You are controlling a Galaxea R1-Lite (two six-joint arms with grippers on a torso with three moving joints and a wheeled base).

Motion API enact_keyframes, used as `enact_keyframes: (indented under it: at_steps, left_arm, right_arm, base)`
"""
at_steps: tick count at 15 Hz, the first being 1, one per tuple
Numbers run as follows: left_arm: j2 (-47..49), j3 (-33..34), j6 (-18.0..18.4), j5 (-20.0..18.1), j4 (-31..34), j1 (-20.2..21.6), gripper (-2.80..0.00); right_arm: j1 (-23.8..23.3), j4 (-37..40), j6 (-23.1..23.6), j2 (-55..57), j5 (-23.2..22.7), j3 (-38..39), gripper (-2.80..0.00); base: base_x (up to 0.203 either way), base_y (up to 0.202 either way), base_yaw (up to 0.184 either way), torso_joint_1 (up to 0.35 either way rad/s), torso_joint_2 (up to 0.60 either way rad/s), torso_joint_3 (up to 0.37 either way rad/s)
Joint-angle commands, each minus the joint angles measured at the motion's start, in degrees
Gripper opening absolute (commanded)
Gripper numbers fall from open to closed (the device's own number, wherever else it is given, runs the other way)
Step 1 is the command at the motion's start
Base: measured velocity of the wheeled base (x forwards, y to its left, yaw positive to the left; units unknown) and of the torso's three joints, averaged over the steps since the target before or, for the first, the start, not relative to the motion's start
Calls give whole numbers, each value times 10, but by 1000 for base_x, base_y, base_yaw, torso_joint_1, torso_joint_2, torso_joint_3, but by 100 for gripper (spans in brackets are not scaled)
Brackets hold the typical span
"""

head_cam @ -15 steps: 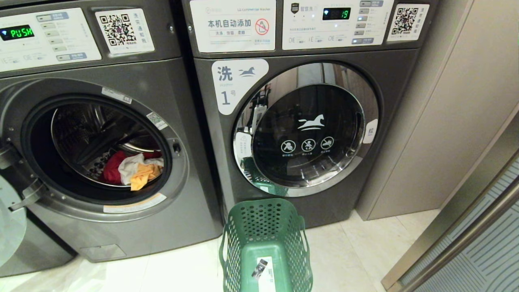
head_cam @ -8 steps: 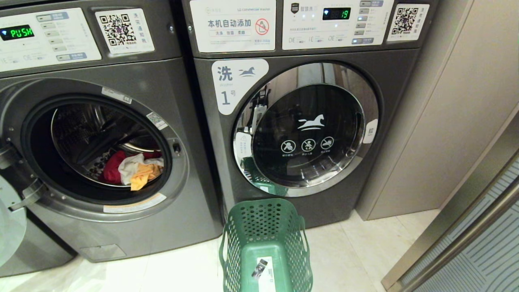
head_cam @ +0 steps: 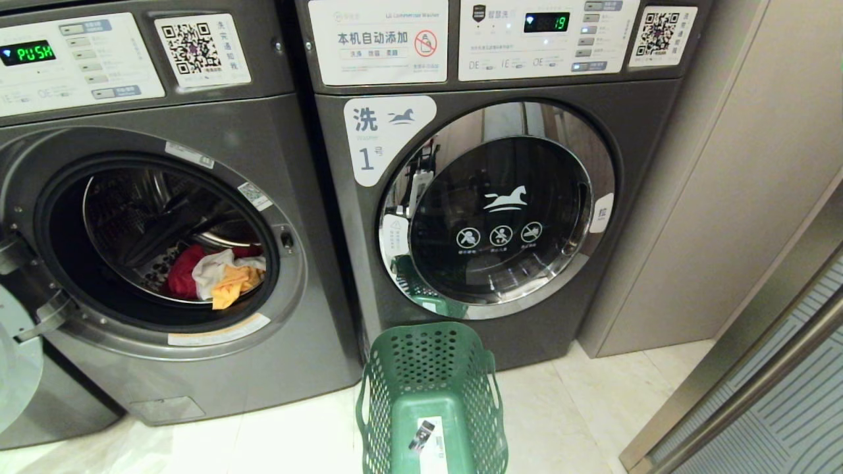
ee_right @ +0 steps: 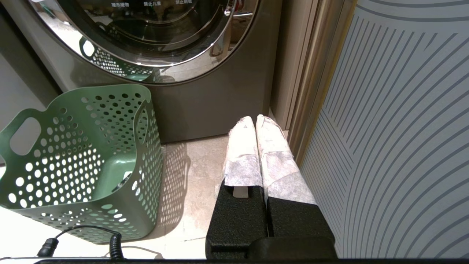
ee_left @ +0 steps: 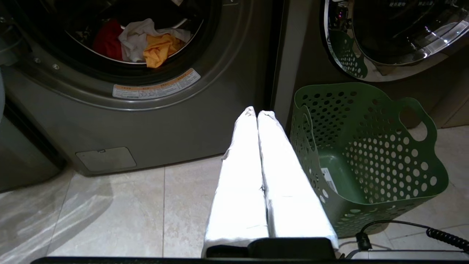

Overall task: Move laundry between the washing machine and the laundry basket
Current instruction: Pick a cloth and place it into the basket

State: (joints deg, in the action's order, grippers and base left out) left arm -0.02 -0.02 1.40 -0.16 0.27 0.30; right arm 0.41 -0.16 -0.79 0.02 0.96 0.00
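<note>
The left gripper (ee_left: 256, 112) and the right gripper (ee_right: 255, 118) both point forward, nearly level, white-wrapped fingers (ee_left: 240, 161) pressed together, holding nothing.

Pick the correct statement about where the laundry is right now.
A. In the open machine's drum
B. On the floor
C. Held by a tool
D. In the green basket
A: the laundry lies in the drum of the open washing machine, while the laundry basket holds no clothes.

Both arms end in long tapered fingers wrapped in white fabric tape, the left gripper (ee_left: 256, 112) covered fully, the right gripper (ee_right: 255, 118) showing black blocky bases. A black coiled cable (ee_left: 445, 237) trails beside each wrist.
</note>
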Motion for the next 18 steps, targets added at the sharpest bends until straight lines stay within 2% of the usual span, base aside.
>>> enact_keyframes:
  at_steps: [1,10,18]
  left_arm:
    - [-1,0,-5,2,0,0,-280]
    - [-1,0,-6,2,0,0,-280]
    - [-1,0,-7,2,0,0,-280]
  right_arm:
    - [0,0,0,0,0,0,-280]
    - [0,0,0,1,0,0,-280]
    - [0,0,0,0,0,0,-280]
  base:
    - [0,0,0,0,0,0]
    - [0,0,0,0,0,0]
    - [1,179,-1,2,3,4]
